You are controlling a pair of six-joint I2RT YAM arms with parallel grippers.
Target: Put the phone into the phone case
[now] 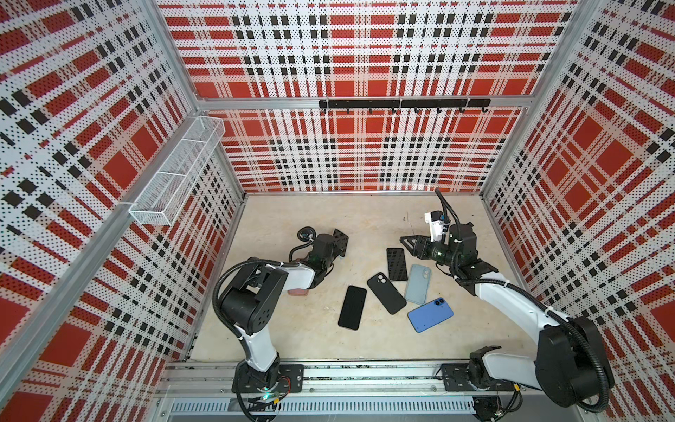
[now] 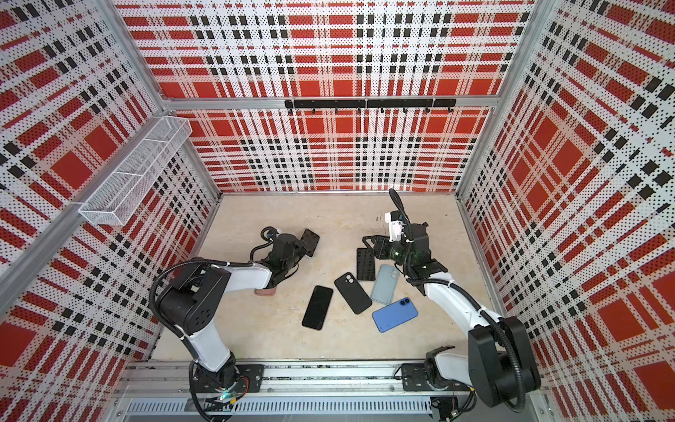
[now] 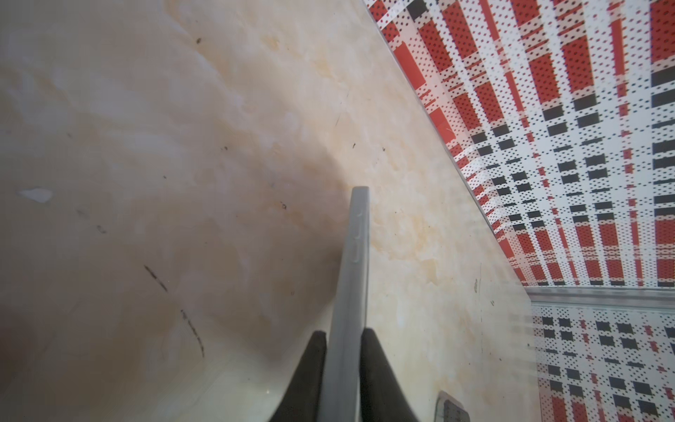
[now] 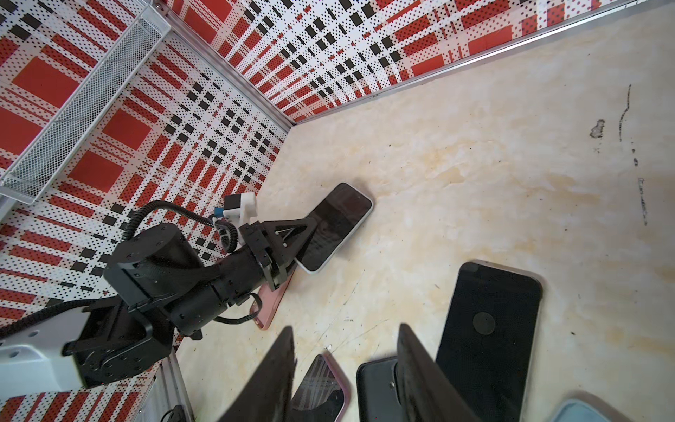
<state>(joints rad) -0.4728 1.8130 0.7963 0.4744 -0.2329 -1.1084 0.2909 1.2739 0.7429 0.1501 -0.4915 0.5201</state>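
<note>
Right wrist view shows the table [image 4: 475, 146] with the pink case [image 4: 272, 305] lying partly under the left arm [image 4: 164, 270]. Left gripper [image 4: 310, 234] pinches the phone [image 4: 339, 219] front and back, tilted, just past that case; so narrow a hold could let it swivel or slip and miss the case. Right gripper [image 4: 345, 329], spread and empty, hangs well aside of the pink case above loose phones and cases [image 4: 485, 329], which it might nudge.

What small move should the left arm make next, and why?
Probably carry the phone over toward the pink case. The left gripper pinches the phone by its edge and holds it tilted, while the case lies flat on the table under that same arm, with no phone in it yet.
</note>
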